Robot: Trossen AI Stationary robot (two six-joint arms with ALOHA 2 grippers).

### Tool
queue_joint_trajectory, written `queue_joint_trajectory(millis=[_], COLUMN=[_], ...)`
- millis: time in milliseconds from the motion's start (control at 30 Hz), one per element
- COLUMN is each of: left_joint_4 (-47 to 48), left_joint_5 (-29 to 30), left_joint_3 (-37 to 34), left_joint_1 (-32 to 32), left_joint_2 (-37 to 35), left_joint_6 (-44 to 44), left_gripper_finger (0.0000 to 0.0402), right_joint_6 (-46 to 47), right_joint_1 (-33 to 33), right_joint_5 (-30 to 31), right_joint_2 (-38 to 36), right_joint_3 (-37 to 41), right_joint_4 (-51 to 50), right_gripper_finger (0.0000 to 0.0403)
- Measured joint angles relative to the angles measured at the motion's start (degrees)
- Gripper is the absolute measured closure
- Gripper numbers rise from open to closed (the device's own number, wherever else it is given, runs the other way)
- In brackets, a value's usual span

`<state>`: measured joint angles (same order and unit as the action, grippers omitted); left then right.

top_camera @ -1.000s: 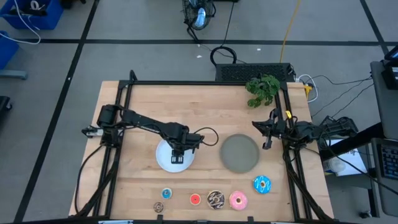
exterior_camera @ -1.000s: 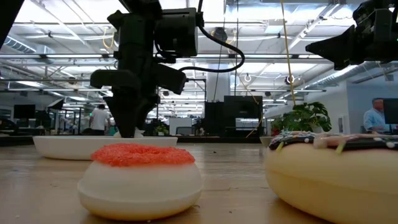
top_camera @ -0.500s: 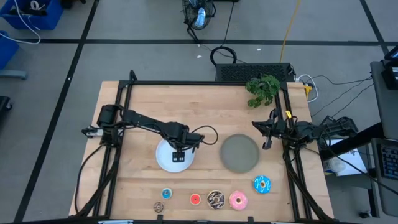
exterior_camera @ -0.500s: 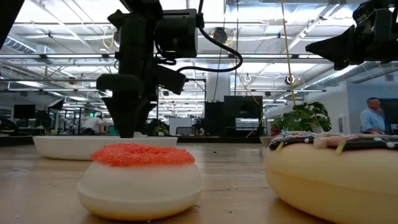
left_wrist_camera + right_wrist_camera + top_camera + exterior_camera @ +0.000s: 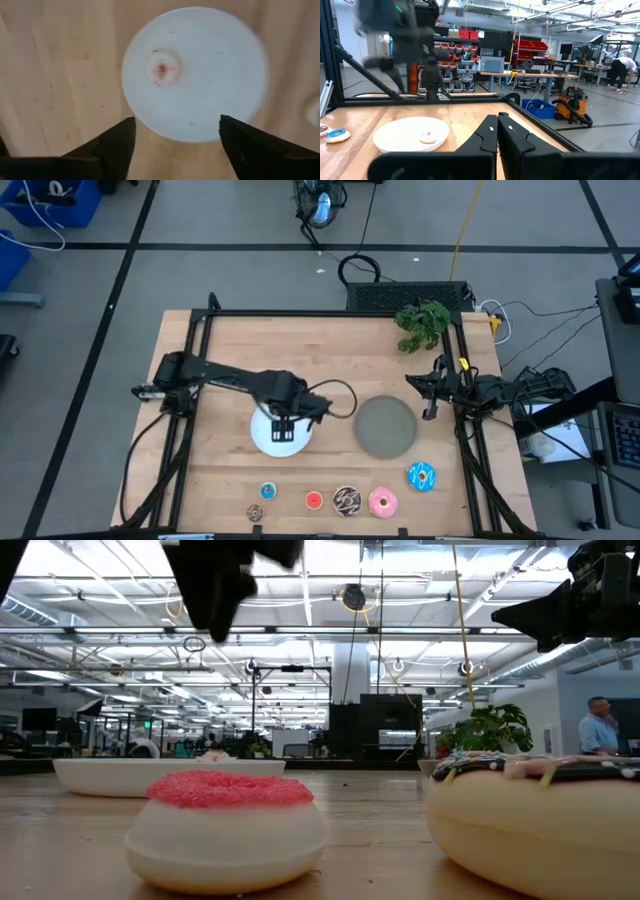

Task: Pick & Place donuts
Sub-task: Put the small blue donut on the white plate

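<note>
My left gripper [image 5: 175, 137] hangs open above the round white plate [image 5: 262, 436], with nothing between its fingers. The tiny white-pink donut [image 5: 162, 70] lies flat on that plate, also seen as a small bump [image 5: 215, 755] in the low view. The other donuts lie along the near edge: tiny blue [image 5: 268, 491], tiny brown [image 5: 255, 513], tiny red [image 5: 314, 500], chocolate [image 5: 347, 500], pink [image 5: 382, 502] and larger blue [image 5: 421, 476]. My right gripper [image 5: 430, 395] waits shut at the table's right side.
The round grey plate [image 5: 386, 426] lies right of the white plate, with nothing on it. A green plant [image 5: 422, 323] stands at the far right corner. A black frame [image 5: 210, 315] runs around the table. The wood between the plates and the donut row is bare.
My left gripper has risen straight up from the white plate. In the low view it has climbed from plate level to the top of the picture. The white-pink donut stays lying on the plate.
</note>
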<state>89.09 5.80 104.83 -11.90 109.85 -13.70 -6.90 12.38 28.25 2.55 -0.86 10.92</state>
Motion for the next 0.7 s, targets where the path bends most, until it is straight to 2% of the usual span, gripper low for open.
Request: queue_joint_trajectory(millis=[100, 200, 333, 500, 600, 700], left_joint_4=[0.8, 0.5, 0.6, -2.1, -7.7, -14.8], left_joint_5=[0.2, 1.6, 5.2, 4.8, 4.3, 2.1], left_joint_3=[4.0, 4.5, 0.2, -8.0, -12.0, -15.1], left_joint_1=[-4.7, -9.5, -16.7, -24.1, -27.7, -29.9], left_joint_2=[-1.7, -4.3, -8.6, -12.3, -12.4, -12.1], left_joint_6=[-1.7, -7.2, -16.5, -29.4, -34.7, -35.7], left_gripper_finger=[0.0171, 0.0218, 0.0288, 0.0386, 0.039, 0.039], right_joint_6=[0.0, 0.0, -0.8, -1.4, -1.4, -1.3], right_joint_1=[0.0, 0.0, 0.0, 0.0, 0.0, 0.0], right_joint_5=[0.0, 0.0, 0.2, 0.2, 0.3, 0.3], right_joint_2=[0.0, 0.0, 0.0, 0.0, 0.1, 0.3], right_joint_3=[0.0, 0.0, 0.0, 0.0, 0.0, 0.0], right_joint_4=[0.0, 0.0, 0.0, 0.0, 0.0, -0.1], right_gripper_finger=[0.0403, 0.0403, 0.0403, 0.0403, 0.0403, 0.0403])
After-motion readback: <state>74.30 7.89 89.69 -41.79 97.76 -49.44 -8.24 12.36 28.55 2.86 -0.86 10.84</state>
